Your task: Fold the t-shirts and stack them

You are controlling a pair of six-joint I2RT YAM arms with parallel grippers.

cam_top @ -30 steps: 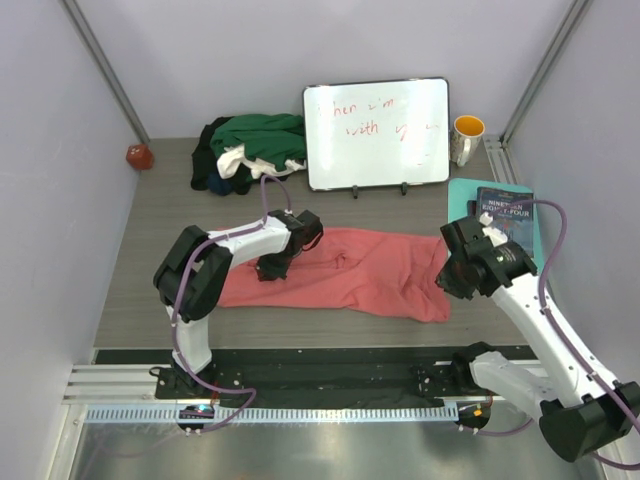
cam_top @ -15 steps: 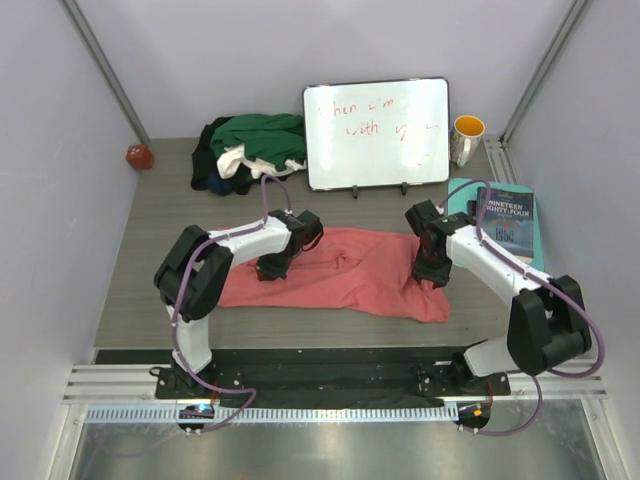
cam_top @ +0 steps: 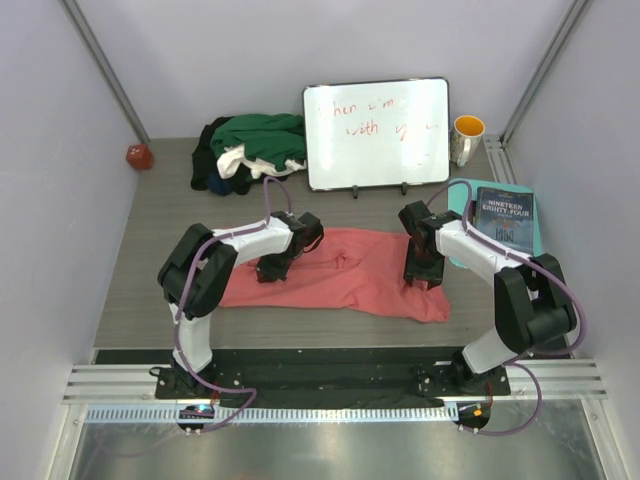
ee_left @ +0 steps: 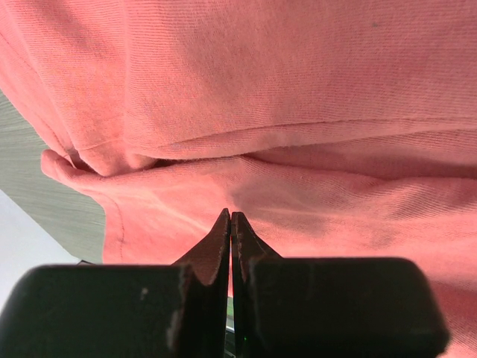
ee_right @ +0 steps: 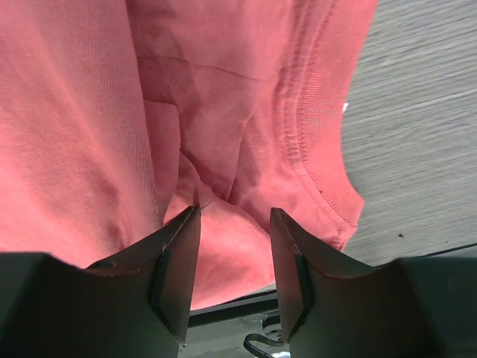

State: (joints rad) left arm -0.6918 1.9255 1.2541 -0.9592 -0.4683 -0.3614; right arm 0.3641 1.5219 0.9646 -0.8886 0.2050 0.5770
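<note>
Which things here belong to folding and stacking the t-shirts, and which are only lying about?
For the job: salmon-pink cloth t-shirt, spread out; heap of dark green, white and black cloth shirts.
Lying about: white rectangular board with red writing; white mug with orange inside; dark rectangular book; small red round object.

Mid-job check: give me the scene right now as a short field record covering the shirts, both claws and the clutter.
pink t-shirt: lying loosely across the middle of the table, wrinkled, no neat fold yet
shirt pile: green, white and dark shirts heaped at far left, beside the whiteboard
left claw: shut, tips together over the pink cloth's left part
right claw: open, jaws either side of a bunched fold near the shirt's right edge
clutter: mug and book at far right
</note>
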